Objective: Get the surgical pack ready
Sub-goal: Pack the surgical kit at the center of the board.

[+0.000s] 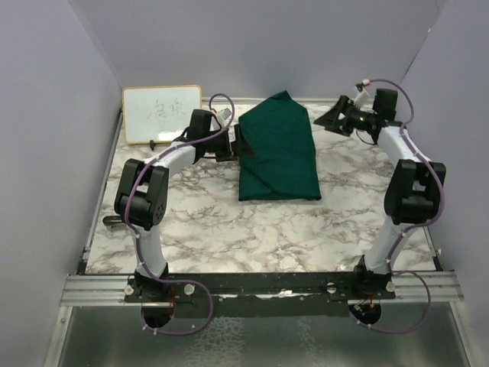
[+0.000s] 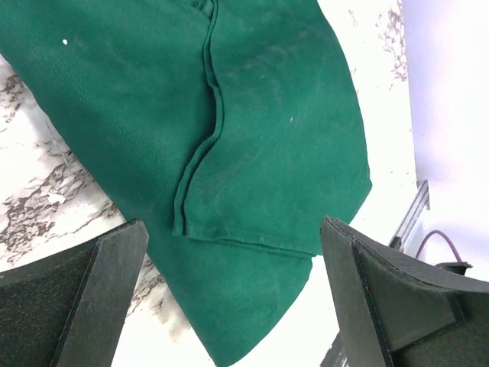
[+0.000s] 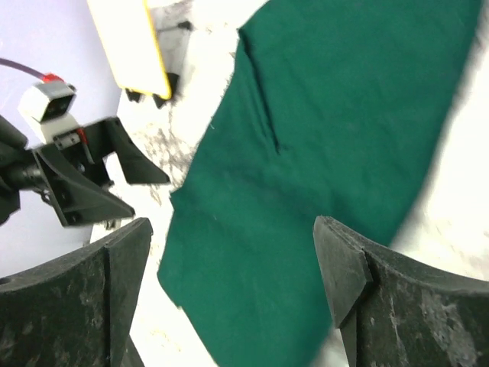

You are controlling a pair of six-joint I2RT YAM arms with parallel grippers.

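The surgical pack (image 1: pixel 279 149) lies as a folded dark green fabric bundle at the back middle of the marble table, with a pointed flap toward the far wall. My left gripper (image 1: pixel 238 144) sits at the bundle's left edge, apart from the cloth. In the left wrist view it (image 2: pixel 233 294) is open, with the folded green cloth (image 2: pixel 252 138) below and nothing between its fingers (image 2: pixel 92 302). My right gripper (image 1: pixel 330 118) hovers off the bundle's far right corner. In the right wrist view it (image 3: pixel 233 283) is open over the green cloth (image 3: pixel 328 130), holding nothing.
A wood-framed whiteboard (image 1: pixel 162 113) leans at the back left, just behind the left arm; its frame (image 3: pixel 130 46) also shows in the right wrist view. Grey walls close in the table on three sides. The table's metal rail (image 1: pixel 260 284) runs along the near edge.
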